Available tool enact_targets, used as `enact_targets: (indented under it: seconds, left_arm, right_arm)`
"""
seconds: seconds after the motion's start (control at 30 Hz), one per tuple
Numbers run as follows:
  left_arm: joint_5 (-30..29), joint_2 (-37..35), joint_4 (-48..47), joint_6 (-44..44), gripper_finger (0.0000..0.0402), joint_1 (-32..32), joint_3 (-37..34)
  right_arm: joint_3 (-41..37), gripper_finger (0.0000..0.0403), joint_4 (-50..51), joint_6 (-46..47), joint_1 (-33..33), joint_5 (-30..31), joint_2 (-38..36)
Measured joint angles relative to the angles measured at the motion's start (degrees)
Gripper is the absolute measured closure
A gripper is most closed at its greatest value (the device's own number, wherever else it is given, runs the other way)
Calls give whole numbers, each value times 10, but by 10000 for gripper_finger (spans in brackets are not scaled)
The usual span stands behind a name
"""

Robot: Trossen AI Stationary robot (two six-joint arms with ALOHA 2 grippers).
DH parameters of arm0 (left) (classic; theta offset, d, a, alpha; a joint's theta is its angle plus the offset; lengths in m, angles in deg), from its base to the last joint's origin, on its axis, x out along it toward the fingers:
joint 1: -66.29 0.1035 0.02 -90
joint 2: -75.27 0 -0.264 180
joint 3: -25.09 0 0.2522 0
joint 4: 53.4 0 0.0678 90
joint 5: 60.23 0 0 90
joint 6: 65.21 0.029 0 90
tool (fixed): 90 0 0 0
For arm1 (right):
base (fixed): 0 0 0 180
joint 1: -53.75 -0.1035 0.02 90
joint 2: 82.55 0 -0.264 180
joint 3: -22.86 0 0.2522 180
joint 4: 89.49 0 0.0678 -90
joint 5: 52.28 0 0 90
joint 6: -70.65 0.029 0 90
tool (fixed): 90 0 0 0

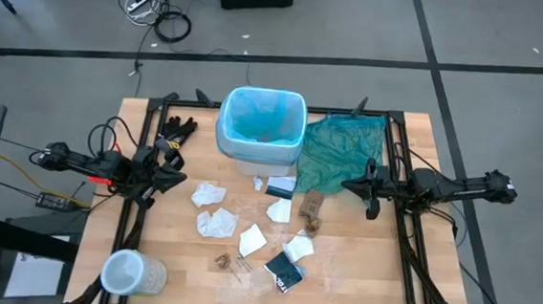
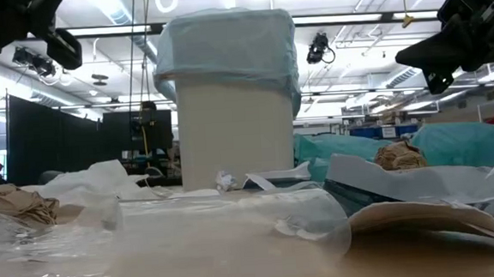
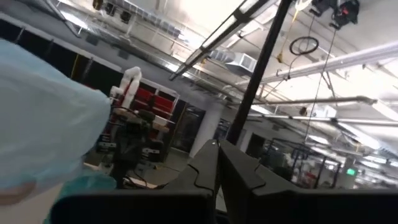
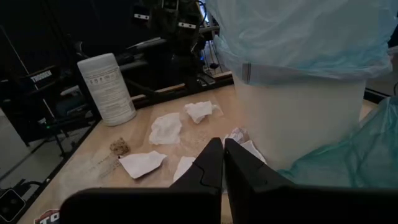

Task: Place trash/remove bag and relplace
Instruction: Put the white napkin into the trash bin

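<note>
scattered trash before bag-lined bin

From overhead I get even, soft light on the table, with only faint shadows under the arms. In the low view the ceiling strip lights flare bright, and the clear plastic closest to the lens is blurred. My left wrist view tilts up into glaring ceiling lights, washing out the bag at its edge. The right wrist view is dim behind, clear on the paper scraps
</note>
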Motion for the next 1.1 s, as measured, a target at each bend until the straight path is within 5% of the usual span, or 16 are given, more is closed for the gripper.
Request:
enact_targets:
  seconds: [0.13,0.3,0.57,0.73,0.9,1.1]
  left_arm:
    - [-12,1,7,4,378,0,0]
    - [-132,8,74,4,378,1,21]
    - [-100,145,-8,80,378,-2,207]
    - [-100,265,-170,83,378,-1,356]
    - [-98,346,-436,-41,378,-2,487]
    - [-6,421,-604,-95,374,-2,532]
  right_arm:
    - [0,396,0,-39,3,35,0]
    - [0,396,-41,-102,10,89,0]
    - [0,396,-157,-72,11,87,0]
    - [0,396,-230,-2,11,86,0]
    - [0,396,-291,128,10,62,0]
    - [0,396,-259,145,10,-13,0]
